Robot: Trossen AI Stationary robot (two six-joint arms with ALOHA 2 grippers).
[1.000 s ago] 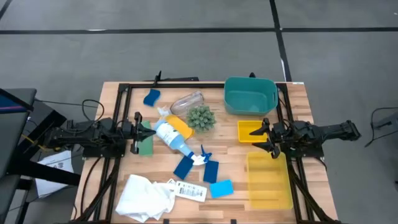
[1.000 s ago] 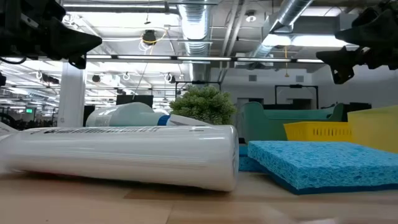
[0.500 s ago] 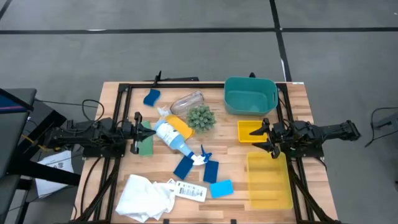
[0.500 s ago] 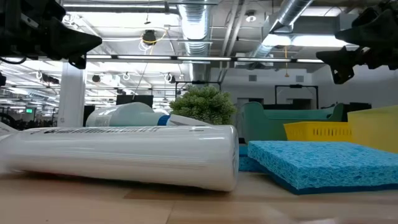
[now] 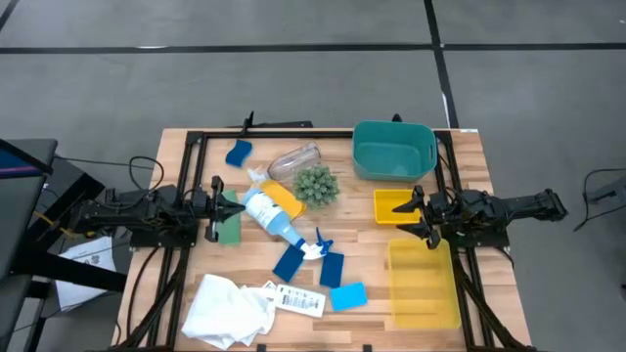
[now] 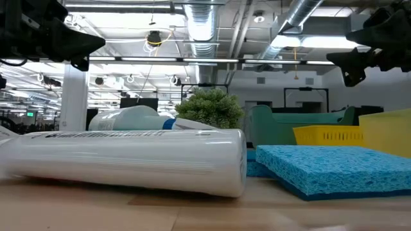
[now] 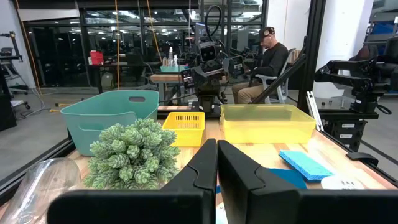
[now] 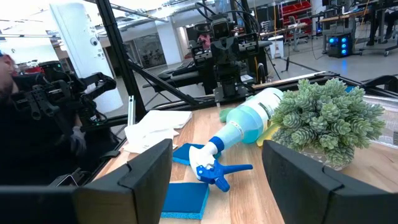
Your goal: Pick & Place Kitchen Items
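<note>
Nothing has moved since the earlier frame. Left gripper (image 5: 217, 208) hangs over the table's left side with fingers pressed together, holding nothing, beside a green sponge (image 5: 230, 228). Right gripper (image 5: 415, 214) hovers at the small yellow bin (image 5: 391, 206), fingers spread apart and empty. Between them the spray bottle (image 5: 272, 214) lies on its side near the plant ball (image 5: 316, 184); the white cloth (image 5: 228, 310) sits at the table's near edge.

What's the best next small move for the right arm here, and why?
Probably swing the right gripper toward the spray bottle, lying on its side mid-table with its blue trigger toward the near edge. The gripper is open, holds nothing, and hovers by the small yellow bin. The left gripper is shut and empty over the green sponge.
</note>
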